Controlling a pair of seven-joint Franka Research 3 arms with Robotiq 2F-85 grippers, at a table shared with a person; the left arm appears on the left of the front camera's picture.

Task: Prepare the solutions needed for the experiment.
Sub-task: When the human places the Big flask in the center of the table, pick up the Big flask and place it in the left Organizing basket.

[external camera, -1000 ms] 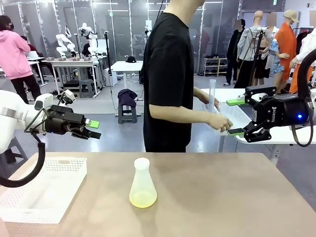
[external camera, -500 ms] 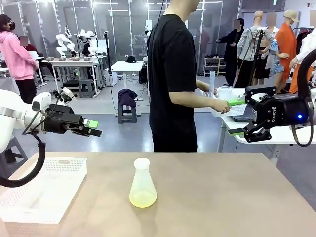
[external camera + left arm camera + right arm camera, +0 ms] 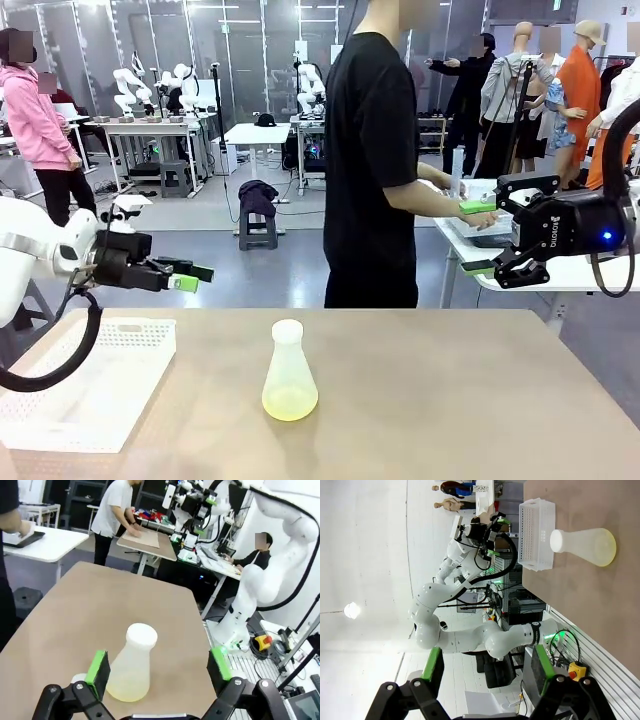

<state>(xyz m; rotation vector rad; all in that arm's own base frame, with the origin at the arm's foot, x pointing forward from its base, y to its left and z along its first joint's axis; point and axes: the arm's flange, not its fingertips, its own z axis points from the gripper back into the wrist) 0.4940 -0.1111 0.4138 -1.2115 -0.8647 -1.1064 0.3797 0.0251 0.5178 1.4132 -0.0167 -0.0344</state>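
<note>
A frosted plastic conical flask [image 3: 290, 370] stands upright at the middle of the tan table [image 3: 450, 400]. A shallow layer of pale yellow-green solution [image 3: 290, 403] lies in its base. My left gripper [image 3: 190, 277] hovers open above the table's far left edge, well left of the flask and higher than it. In the left wrist view the flask [image 3: 131, 667] stands ahead of the open gripper [image 3: 159, 666], beside one green pad. My right gripper [image 3: 478, 237] hangs open and holds nothing, off the far right, beyond the table edge. The right wrist view shows the flask [image 3: 585, 545] far off.
A white perforated tray [image 3: 90, 385] lies on the table's left side. A person in a black shirt [image 3: 375, 170] stands behind the table, turned to a white side table [image 3: 560, 272], both hands on things there, close to my right gripper.
My left gripper has shifted a little sideways and rolled, its fingers now side by side. The person has stepped right, toward the side table. My right arm and the flask have not moved.
</note>
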